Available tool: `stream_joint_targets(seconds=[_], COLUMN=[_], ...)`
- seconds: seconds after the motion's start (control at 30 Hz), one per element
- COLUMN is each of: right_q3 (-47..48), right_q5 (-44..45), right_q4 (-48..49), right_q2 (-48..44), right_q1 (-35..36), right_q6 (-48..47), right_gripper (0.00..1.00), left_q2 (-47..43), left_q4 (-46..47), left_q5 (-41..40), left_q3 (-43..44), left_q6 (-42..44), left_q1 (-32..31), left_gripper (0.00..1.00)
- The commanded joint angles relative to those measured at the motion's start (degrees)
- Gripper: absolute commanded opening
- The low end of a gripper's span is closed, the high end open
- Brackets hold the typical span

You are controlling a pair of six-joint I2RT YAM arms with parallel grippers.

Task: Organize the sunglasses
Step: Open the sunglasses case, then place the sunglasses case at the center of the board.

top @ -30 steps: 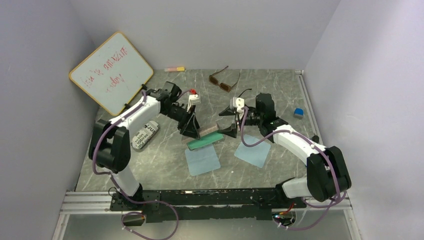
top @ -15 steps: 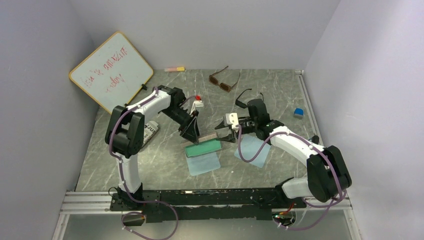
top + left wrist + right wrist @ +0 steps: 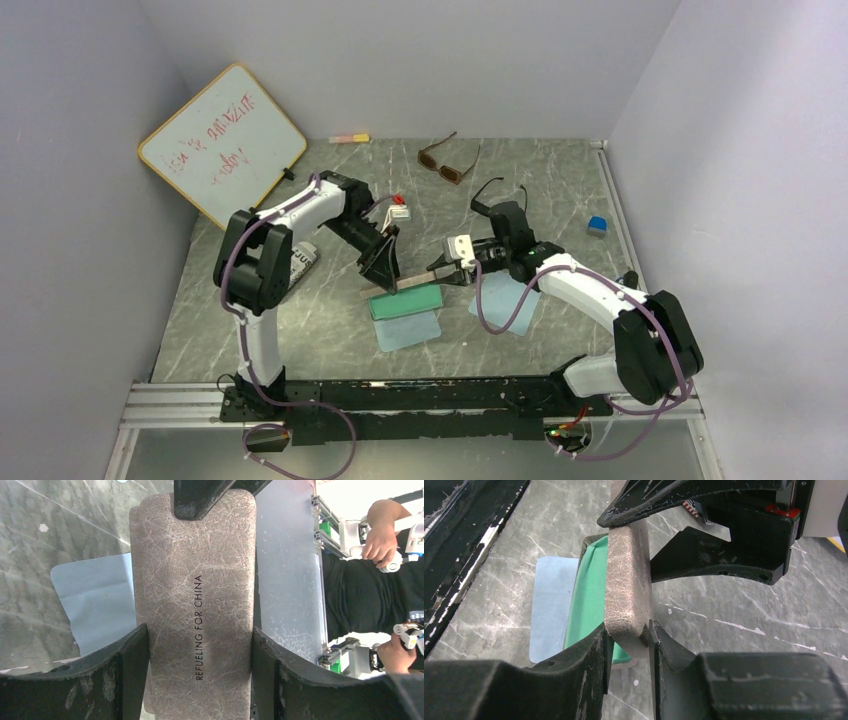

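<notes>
The left end effector (image 3: pixel 383 272) gripped the brown case (image 3: pixel 195 570) across its width, and the right end effector (image 3: pixel 628 647) stood narrow, its fingers pinching the thin end of the same case from the opposite side. The case hung open with its green lining (image 3: pixel 586 595) showing, above a pale blue cloth (image 3: pixel 405 328) on the surface (image 3: pixel 320 320). The brown sunglasses (image 3: pixel 445 160) lay at the far side of the surface, and the black sunglasses (image 3: pixel 497 190) lay just behind the right wrist, both well apart from the case.
</notes>
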Motion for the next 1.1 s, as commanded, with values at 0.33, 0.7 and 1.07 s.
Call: stream_joint_targets(seconds=[0.33,0.7,1.07], right_q3=[3.8,2.3,-1.1], right_q5=[-5.6,-4.3,4.5], right_q4=[-5.5,2.5,21.1], right_q2=[-1.4,-0.6,0.5], right_q1=[0.7,-0.7,-2.8], right_q6=[-3.5,4.8,21.5], right_gripper=[0.09,0.0,0.0], left_q2=[2.3,-0.2,-0.1], left_q4=[-5.0,-5.1,-5.0], left_q5=[5.8,7.3,7.8], left_q3=[3.8,7.9,10.6], left_q6=[6.6,5.4,5.0], left_q1=[0.1,8.8,13.6], left_gripper=[0.45,0.86,0.89])
